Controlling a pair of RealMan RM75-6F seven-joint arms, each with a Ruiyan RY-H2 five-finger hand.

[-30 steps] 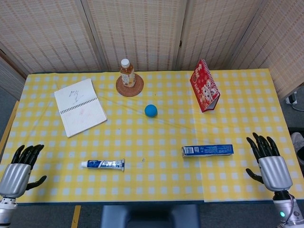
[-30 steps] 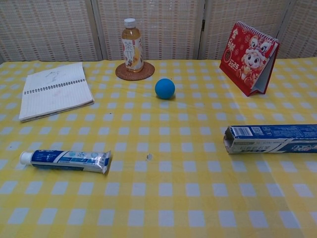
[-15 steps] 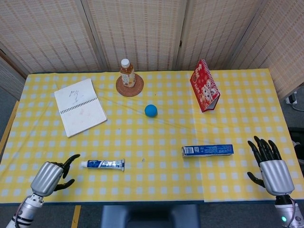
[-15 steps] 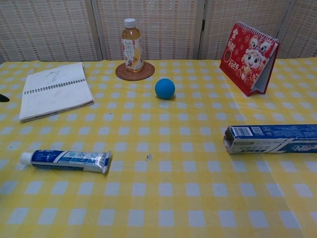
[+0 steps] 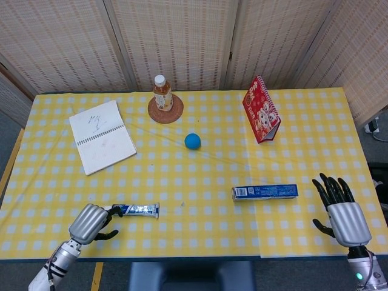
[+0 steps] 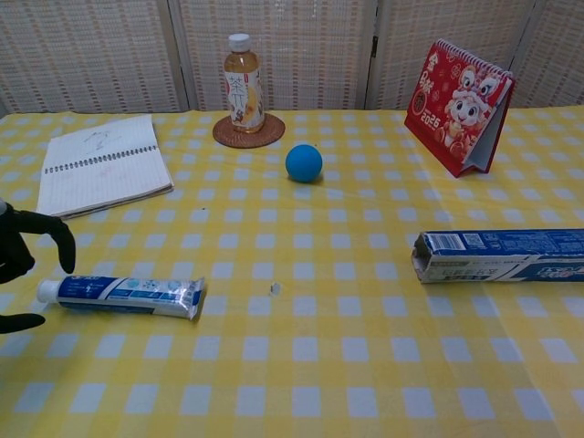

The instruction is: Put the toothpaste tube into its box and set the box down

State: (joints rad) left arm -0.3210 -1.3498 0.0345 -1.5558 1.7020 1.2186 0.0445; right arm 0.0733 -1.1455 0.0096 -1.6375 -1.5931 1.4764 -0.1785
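Fingers (image 6: 55,235) of my left hand (image 5: 92,222) were curled apart around the cap end of the toothpaste tube (image 5: 137,210), one arched above the cap and the thumb low on the near side, not yet clamped on anything; whether a tip grazed the cap I could not tell. My right hand (image 5: 341,213) hung beyond the closed end of the box (image 5: 265,192), near it but clear, fingers spread and holding nothing. Taking the tube as my landmark, it lay flat on the counter (image 5: 206,163) with its cap toward my left hand and its crimped tail pointing at the box, which lay well apart to that side, open mouth facing the tube in the chest view. I judged the task at its first step, the reach for the tube, with nothing lifted. The next move called for closing on the tube near the cap, raising it, and having the other hand take the box so the mouth could meet the tail squarely. Farther back from the tube stood a blue ball (image 5: 193,141), a bottle (image 5: 161,92) on a round coaster (image 5: 173,112), a spiral notebook (image 5: 102,136) and a red desk calendar (image 6: 459,103) reading 2026. Print on the tube, box and bottle label was too small to read.
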